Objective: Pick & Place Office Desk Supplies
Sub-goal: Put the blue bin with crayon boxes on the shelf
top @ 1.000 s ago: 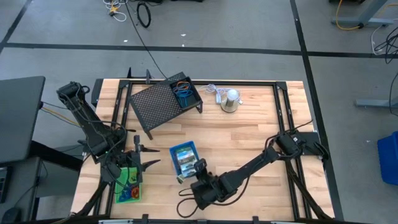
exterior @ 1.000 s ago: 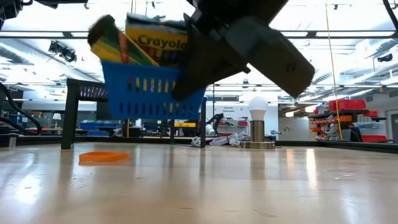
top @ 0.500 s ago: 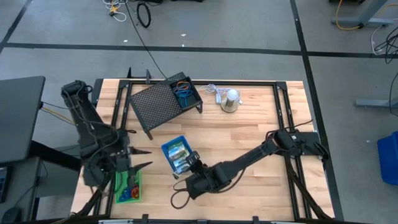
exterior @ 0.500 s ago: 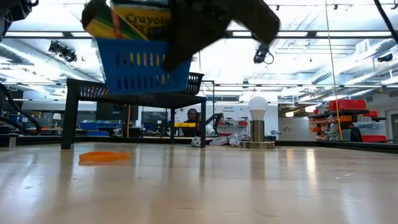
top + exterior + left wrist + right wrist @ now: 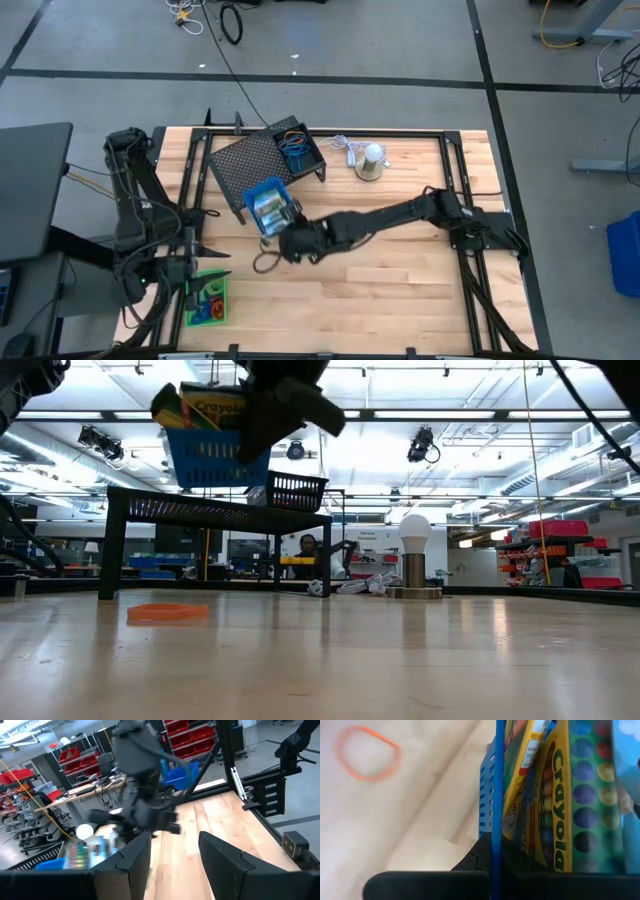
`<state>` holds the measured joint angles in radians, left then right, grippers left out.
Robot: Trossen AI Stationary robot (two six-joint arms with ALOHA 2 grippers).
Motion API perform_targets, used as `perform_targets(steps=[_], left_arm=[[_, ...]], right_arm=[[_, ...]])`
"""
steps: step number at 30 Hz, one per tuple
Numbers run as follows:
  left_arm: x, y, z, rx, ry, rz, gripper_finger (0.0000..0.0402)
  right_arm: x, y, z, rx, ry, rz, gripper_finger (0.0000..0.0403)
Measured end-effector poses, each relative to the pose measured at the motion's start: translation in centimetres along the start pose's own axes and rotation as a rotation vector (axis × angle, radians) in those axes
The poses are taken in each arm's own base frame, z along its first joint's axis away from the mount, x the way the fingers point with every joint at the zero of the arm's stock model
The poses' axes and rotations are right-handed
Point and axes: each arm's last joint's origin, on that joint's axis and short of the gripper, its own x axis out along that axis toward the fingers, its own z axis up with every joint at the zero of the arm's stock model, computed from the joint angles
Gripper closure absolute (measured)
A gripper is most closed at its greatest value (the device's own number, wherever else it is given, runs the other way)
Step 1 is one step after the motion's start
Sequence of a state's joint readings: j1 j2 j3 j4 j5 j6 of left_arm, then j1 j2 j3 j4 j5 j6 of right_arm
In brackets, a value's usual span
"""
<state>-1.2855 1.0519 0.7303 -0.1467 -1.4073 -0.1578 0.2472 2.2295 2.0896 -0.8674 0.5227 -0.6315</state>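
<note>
A small blue tray (image 5: 266,203) holding yellow-green crayon boxes (image 5: 560,805) hangs in the air at the near edge of the large black mesh rack (image 5: 250,168). My right gripper (image 5: 282,226) is shut on it. In the low view the tray (image 5: 210,458) is high above the table. An orange loop (image 5: 168,612) lies flat on the wood. My left gripper (image 5: 212,262) stands open at the near left, just beyond a green tray (image 5: 207,303) of coloured loops. A black-mesh tray (image 5: 298,150) with blue loops stands on the rack. My right gripper has the blue tray's side wall (image 5: 496,845) between its two fingers, one outside the wall and one on the inner side by the crayon boxes. It reaches in from the table's right, slanting down. The tray is lifted clear and near level, boxes upright inside.
A silver post on a flat round base, with a bulb (image 5: 370,160) and a white cord stands at the far middle. The rack takes up the far left. Bare wood lies in the middle and near right of the table (image 5: 400,290).
My right gripper has carried the blue tray up and toward the far left, from the near middle of the table to the rack's near edge; the tray has stayed about level. My left gripper has drawn back toward the table's left edge, still open.
</note>
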Motion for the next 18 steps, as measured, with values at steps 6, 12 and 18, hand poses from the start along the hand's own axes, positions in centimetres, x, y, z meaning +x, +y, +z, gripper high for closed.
perform_targets(steps=[6, 12, 18], left_arm=[[-0.5, -0.1, 0.0, -0.008, -0.009, -0.014, 0.0228], [-0.5, -0.1, 0.0, -0.013, -0.009, -0.015, 0.0228], [-0.5, -0.1, 0.0, -0.026, -0.008, -0.017, 0.0228]], right_arm=[[0.1, -3.3, -0.9, -0.024, -0.041, -0.012, 0.04], [-0.1, -6.7, -2.2, -0.035, -0.071, -0.043, 0.04], [0.9, -9.7, -4.5, -0.018, -0.118, -0.003, 0.04]])
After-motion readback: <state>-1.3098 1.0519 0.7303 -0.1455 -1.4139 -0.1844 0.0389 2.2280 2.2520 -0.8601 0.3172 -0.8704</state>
